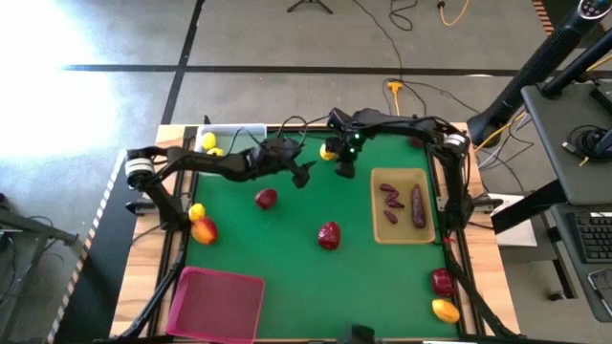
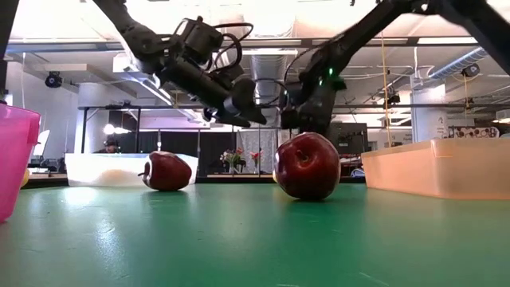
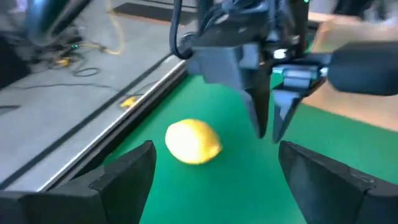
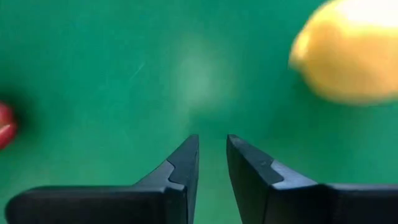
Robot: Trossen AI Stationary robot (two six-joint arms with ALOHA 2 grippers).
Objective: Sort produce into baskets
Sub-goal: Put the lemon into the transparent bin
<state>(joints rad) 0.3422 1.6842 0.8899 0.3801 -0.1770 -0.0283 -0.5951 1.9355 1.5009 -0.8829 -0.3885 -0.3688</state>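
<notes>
A yellow lemon (image 1: 329,151) (image 3: 194,142) (image 4: 351,53) lies on the green table near its far edge. My right gripper (image 1: 344,170) (image 3: 272,124) (image 4: 211,146) points down just beside the lemon. Only a narrow gap shows between its fingers, and nothing is in it. My left gripper (image 1: 304,175) (image 3: 214,174) hovers wide open to the lemon's left, aimed at it and touching nothing. Red fruits (image 1: 266,199) (image 1: 329,234) rest on the table nearer the middle. The tan tray (image 1: 404,229) holds dark purple pieces (image 1: 417,205).
The clear bin (image 1: 244,131) at the far left holds lemons (image 1: 208,141). The magenta bin (image 1: 218,304) stands at the near left. A lemon (image 1: 197,212) and a red-orange fruit (image 1: 205,230) lie near the left edge. A red fruit (image 1: 442,282) and a lemon (image 1: 445,310) lie at the near right.
</notes>
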